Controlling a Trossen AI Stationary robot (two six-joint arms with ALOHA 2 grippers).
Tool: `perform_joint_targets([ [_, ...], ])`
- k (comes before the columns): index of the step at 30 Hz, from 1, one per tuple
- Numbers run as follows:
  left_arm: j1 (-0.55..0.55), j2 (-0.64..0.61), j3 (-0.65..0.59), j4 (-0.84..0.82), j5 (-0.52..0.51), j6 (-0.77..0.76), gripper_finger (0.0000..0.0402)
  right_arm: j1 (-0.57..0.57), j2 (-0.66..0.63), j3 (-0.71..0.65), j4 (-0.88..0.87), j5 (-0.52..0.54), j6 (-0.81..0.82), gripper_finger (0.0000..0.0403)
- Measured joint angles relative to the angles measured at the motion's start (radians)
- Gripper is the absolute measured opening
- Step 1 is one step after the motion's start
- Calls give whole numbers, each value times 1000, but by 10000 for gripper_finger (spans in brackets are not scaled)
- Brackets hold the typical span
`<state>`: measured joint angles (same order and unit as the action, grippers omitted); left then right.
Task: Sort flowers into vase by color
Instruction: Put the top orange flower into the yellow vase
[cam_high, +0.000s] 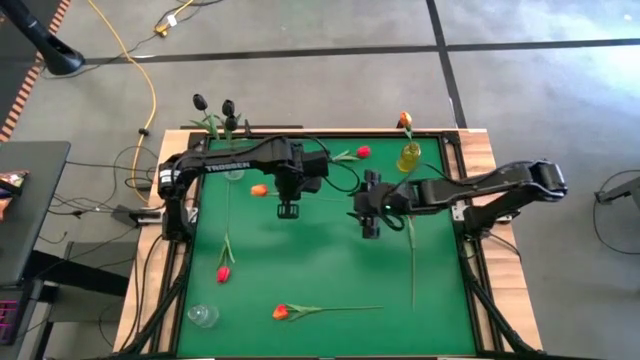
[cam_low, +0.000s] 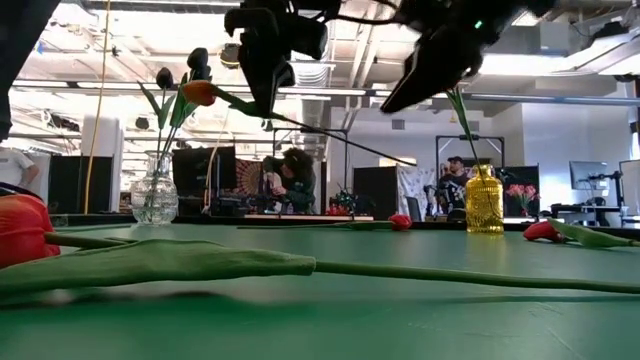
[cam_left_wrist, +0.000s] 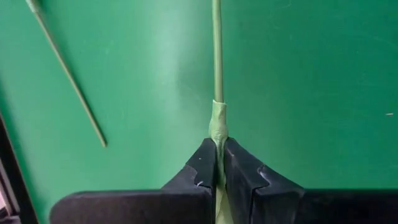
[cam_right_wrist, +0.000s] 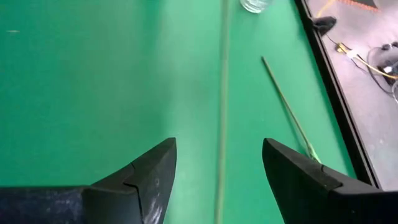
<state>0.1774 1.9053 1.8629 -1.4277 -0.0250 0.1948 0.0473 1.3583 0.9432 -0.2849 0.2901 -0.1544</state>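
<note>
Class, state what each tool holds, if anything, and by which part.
The left tool grips an orange tulip by its green stem. The right tool is open, holding nothing.

Green mat (cam_high: 320, 270) on wood table (cam_high: 480, 150); yellow cable (cam_high: 150, 95) on floor; people (cam_low: 295, 180) at desks behind.

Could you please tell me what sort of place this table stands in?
Probably a robotics lab or workshop. Past the green table the low view shows an open hall with exposed ceiling pipes, dark monitors and a seated person; the high view shows bare concrete floor with loose cables.
</note>
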Motion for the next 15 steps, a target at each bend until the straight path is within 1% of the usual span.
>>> perform_joint_targets([
  [4,-20,0,0,2,-11,-4,2,-32,55,0,62,-3,-3,265],
  [6,-22,0,0,3,-16,-5,2,-38,76,0,79,-22,5,265],
  [8,-23,0,0,4,-16,-12,2,-50,97,0,105,-53,31,265],
  [15,-24,0,0,6,-16,-8,2,-98,165,0,161,-80,110,265],
])
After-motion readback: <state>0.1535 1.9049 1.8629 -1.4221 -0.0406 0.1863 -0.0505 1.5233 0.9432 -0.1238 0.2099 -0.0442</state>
